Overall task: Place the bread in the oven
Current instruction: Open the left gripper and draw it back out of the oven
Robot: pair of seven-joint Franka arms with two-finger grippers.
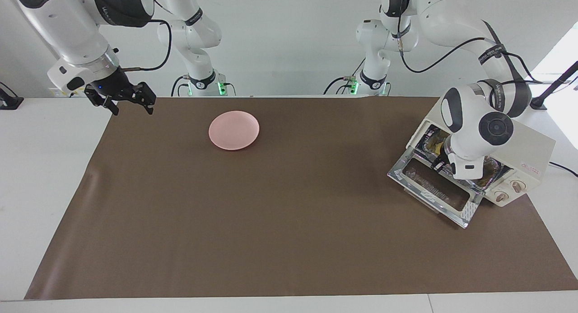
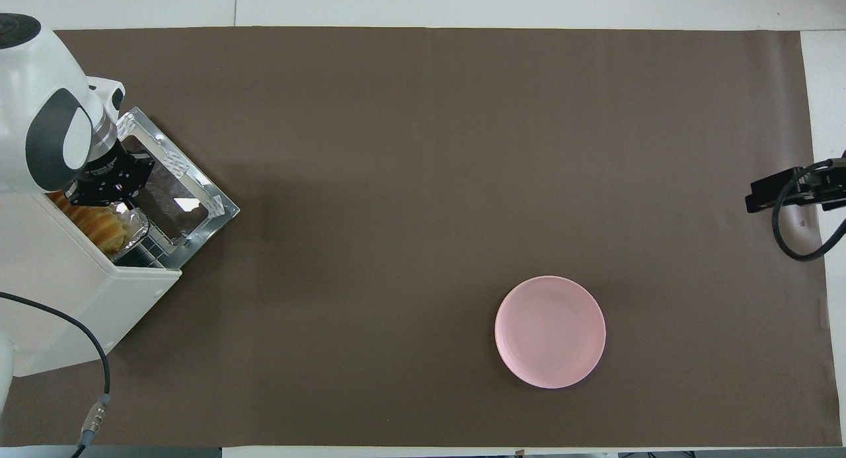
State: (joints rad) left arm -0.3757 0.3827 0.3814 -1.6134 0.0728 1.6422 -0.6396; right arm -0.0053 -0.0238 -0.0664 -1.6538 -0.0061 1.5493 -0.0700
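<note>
We see the bread (image 2: 92, 221) as a small golden-yellow loaf with crosswise ridges, like many slices pressed together. It lies in a crinkled silver foil tray (image 2: 132, 225), and both are inside the oven (image 1: 533, 146), just at its mouth, directly under and beside the left gripper (image 2: 99, 192). From above, only a part of the loaf shows; the rest is covered by the left arm and the roof of the oven.

The oven is a cream-white box at the left arm's end of the table. Its glass door (image 1: 435, 186) is dropped open and lies flat in front of it, just below the left gripper. Two round knobs (image 1: 508, 191) are on its front.

The left gripper is at the oven's opening, above the tray's edge, and its fingers are closed together. We cannot tell whether it touches the tray or the bread.

The right gripper (image 1: 121, 98) waits in the air over the edge of the brown mat (image 1: 271, 213) at the right arm's end, with its fingers spread wide and holding nothing. A pink plate (image 1: 234, 130) lies on the mat, well apart from both grippers.
</note>
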